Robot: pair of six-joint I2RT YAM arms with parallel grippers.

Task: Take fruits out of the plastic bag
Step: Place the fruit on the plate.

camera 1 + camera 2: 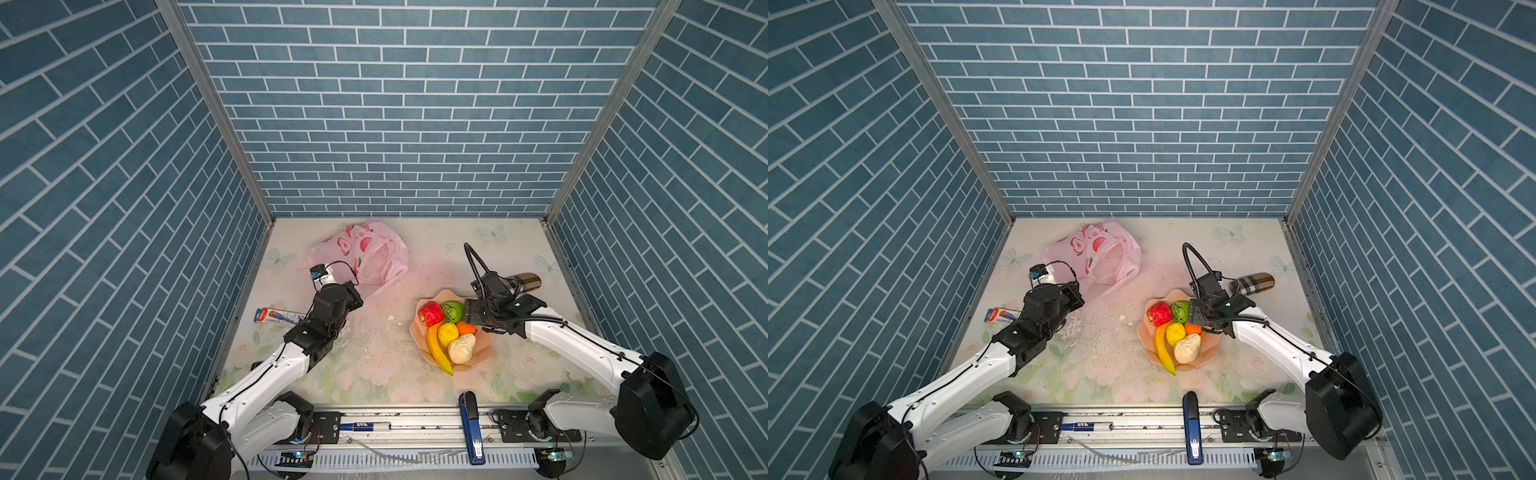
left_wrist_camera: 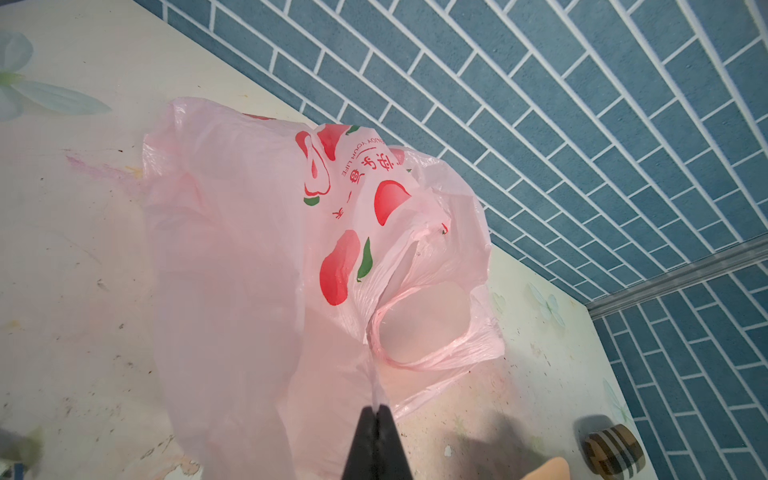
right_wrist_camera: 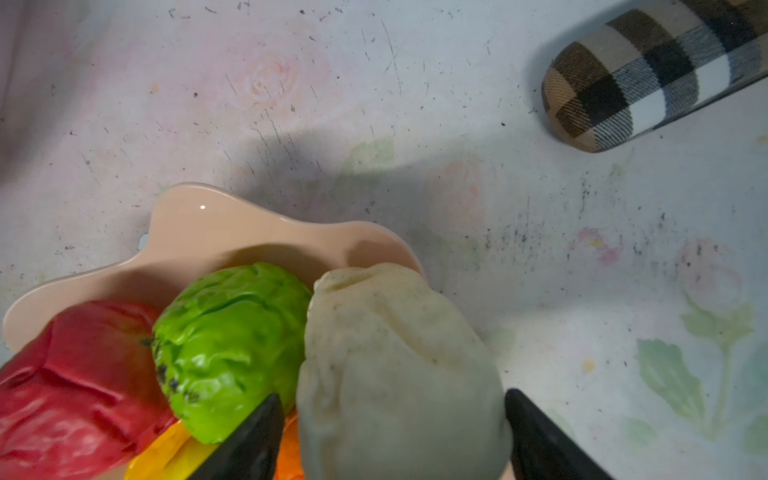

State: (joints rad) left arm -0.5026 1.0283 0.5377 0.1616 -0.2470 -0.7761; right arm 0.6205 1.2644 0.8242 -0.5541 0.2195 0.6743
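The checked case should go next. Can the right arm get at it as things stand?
Probably yes. The checked case lies on the table just beyond the right end effector, nothing between them. Its jaws stand open around a cream fruit over the bowl, so it must lift clear first.

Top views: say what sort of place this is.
Likely a staged robot test booth: brick-print wall panels on three sides, robot arms mounted on a metal rail, a floral-print table.
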